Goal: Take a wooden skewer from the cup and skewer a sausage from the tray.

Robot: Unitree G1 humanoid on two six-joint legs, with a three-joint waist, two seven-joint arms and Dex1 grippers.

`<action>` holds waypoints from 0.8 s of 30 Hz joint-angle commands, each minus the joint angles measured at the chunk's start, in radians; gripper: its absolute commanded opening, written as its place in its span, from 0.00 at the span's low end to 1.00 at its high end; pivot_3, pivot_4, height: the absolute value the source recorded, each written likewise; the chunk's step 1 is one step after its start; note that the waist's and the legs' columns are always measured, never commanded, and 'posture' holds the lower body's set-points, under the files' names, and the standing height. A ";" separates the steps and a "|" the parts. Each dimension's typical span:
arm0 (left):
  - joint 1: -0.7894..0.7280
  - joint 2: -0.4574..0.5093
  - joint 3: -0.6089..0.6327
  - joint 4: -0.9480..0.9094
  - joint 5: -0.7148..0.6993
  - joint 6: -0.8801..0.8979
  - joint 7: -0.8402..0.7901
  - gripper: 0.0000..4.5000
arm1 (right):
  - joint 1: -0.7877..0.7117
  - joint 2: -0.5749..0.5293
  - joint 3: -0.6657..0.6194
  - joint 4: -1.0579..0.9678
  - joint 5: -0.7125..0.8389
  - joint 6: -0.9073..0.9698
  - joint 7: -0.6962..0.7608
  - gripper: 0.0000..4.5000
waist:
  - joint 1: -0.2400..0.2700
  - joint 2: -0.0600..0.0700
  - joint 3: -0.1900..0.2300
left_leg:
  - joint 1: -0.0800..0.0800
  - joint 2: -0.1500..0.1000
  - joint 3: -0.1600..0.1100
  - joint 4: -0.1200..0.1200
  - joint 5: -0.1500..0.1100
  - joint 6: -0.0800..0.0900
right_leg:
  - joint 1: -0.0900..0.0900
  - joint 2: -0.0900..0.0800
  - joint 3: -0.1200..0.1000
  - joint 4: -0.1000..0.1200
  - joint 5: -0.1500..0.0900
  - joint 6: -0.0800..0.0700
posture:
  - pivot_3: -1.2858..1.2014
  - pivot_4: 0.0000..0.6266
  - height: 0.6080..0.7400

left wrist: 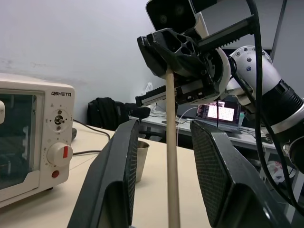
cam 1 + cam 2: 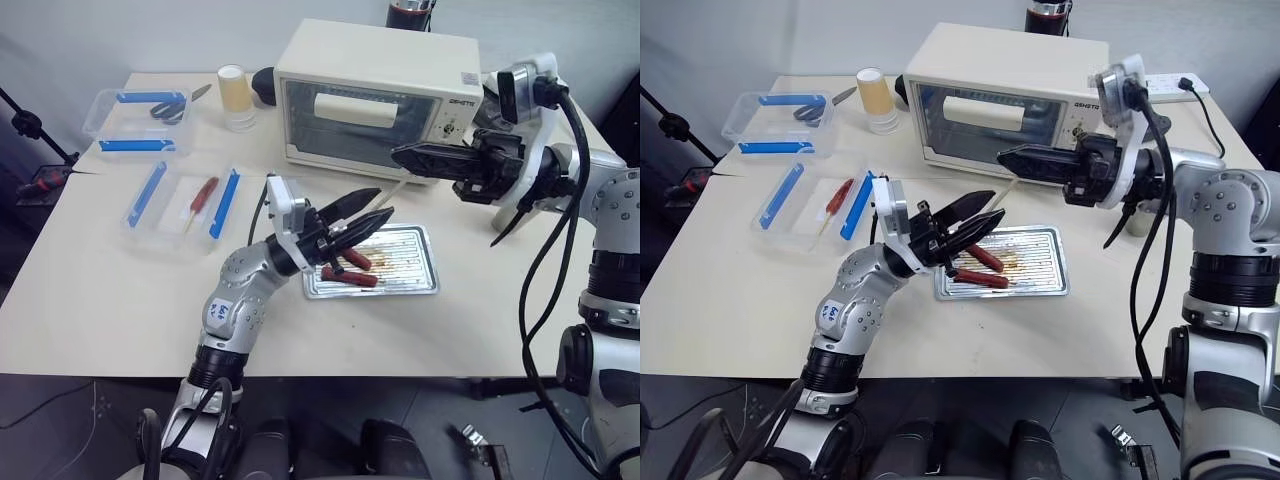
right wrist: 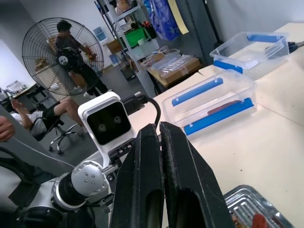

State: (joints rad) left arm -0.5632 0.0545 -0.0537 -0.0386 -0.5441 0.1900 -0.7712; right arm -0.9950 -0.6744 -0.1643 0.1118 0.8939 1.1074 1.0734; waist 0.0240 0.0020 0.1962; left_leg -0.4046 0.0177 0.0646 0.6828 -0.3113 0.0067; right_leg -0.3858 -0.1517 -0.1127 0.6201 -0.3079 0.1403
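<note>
Looking down from the head camera, you see the wooden skewer running on a slant from the right gripper down toward the left gripper, its long axis leaning from upper right to lower left above the near edge of the toaster oven. The right gripper is clenched on the skewer's upper end, its fingers pressed together and pointing toward your left. The left gripper has its fingers parted, one on each side of the stick, not pressing it.

The left wrist view gives you what the head views cannot: the skewer stands clear in the gap between the two black fingers, touching neither, and rises straight up into the right gripper. A metal cup sits on the surface beyond.

The tray lies on the surface below the left gripper, with the sausage and a second one beside it at the tray's left end. The right wrist view shows a corner of that tray and two clear plastic boxes with blue clips further off.
</note>
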 commanded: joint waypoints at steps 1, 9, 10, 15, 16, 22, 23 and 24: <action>-0.007 -0.005 0.010 -0.048 -0.022 -0.005 0.009 0.41 | -0.009 -0.002 -0.030 -0.014 0.015 -0.019 -0.004 0.00 | 0.000 0.000 0.000 | 0.000 0.000 0.000 0.000 0.000 0.000 | 0.000 0.000 0.000 0.000 0.000 0.000 | 0.52 0.24 1.00; 0.003 -0.011 -0.013 -0.019 0.011 -0.040 -0.002 0.41 | -0.013 0.016 -0.051 -0.017 0.049 -0.007 -0.043 0.00 | 0.001 0.000 0.000 | 0.000 0.000 0.000 0.000 0.000 0.000 | 0.000 0.000 0.000 0.000 0.000 0.000 | 0.52 0.24 1.00; 0.001 -0.016 -0.012 -0.011 0.016 -0.051 0.002 0.41 | -0.015 0.019 -0.055 -0.015 0.055 -0.004 -0.051 0.00 | 0.000 0.000 0.000 | 0.000 0.000 0.000 0.000 0.000 0.000 | 0.000 0.000 0.000 0.000 0.000 0.000 | 0.52 0.24 1.00; -0.009 -0.037 -0.010 0.016 0.029 -0.084 0.012 0.41 | -0.012 0.029 -0.069 -0.020 0.078 0.007 -0.080 0.00 | 0.000 0.000 0.000 | 0.000 0.000 0.000 0.000 0.000 0.000 | 0.000 0.000 0.000 0.000 0.000 0.000 | 0.52 0.24 1.00; -0.010 -0.040 -0.010 0.019 0.030 -0.088 0.012 0.37 | -0.011 0.030 -0.070 -0.021 0.079 0.007 -0.084 0.00 | 0.000 0.000 0.000 | 0.000 0.000 0.000 0.000 0.000 0.000 | 0.000 0.000 0.000 0.000 0.000 0.000 | 0.52 0.24 1.00; -0.011 -0.055 0.000 0.028 0.035 -0.108 0.025 0.04 | -0.011 0.035 -0.075 -0.023 0.096 0.012 -0.101 0.00 | 0.000 0.000 0.000 | 0.000 0.000 0.000 0.000 0.000 0.000 | -0.001 0.000 0.000 0.000 0.000 0.000 | 0.52 0.24 1.00; -0.013 -0.056 0.002 0.029 0.035 -0.109 0.027 0.00 | -0.009 0.035 -0.075 -0.024 0.098 0.013 -0.102 0.00 | 0.000 0.000 0.000 | -0.001 0.000 0.000 0.000 0.000 0.000 | -0.001 0.000 0.000 0.000 0.000 0.000 | 0.52 0.24 1.00; -0.014 -0.057 0.003 0.029 0.034 -0.109 0.029 0.00 | -0.008 0.035 -0.074 -0.024 0.101 0.014 -0.104 0.00 | 0.000 0.000 0.000 | -0.001 0.000 0.000 0.000 0.000 0.000 | -0.001 0.000 0.000 0.000 0.000 0.000 | 0.52 0.24 1.00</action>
State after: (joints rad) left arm -0.5623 0.0075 -0.0589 0.0117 -0.5064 0.1000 -0.7562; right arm -0.9951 -0.6399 -0.2070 0.1190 0.9678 1.1171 0.9682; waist 0.0243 0.0019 0.1963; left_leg -0.4051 0.0177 0.0649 0.6827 -0.3113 0.0067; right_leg -0.3864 -0.1516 -0.1125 0.6201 -0.3079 0.1403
